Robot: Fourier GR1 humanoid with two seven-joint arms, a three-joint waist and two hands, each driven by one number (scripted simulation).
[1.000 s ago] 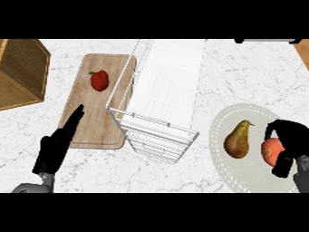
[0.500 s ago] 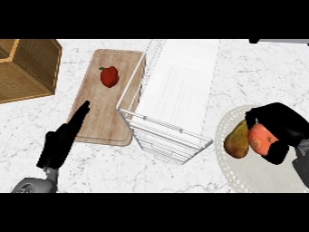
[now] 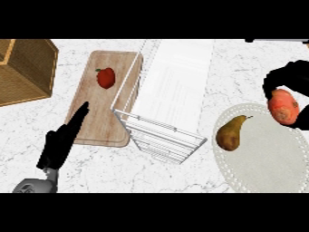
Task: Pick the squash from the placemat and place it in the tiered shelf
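My right hand (image 3: 302, 86) is at the right edge, fingers curled round an orange-red squash (image 3: 283, 106), held above the far right rim of the round white placemat (image 3: 270, 156). A brown pear (image 3: 229, 133) lies on the placemat's left side. The white wire tiered shelf (image 3: 166, 102) stands in the middle, to the left of the squash. My left hand (image 3: 61, 141) rests open at the lower left, fingers straight, over the near corner of the wooden cutting board (image 3: 96, 122).
A red pepper (image 3: 106, 78) sits on the far part of the cutting board. A wicker basket (image 3: 13, 70) stands at the upper left. The counter is white marble.
My right hand has lifted the squash off the placemat and carried it up and away from the pear. The view has barely shifted, so the shelf and board appear in about the same place.
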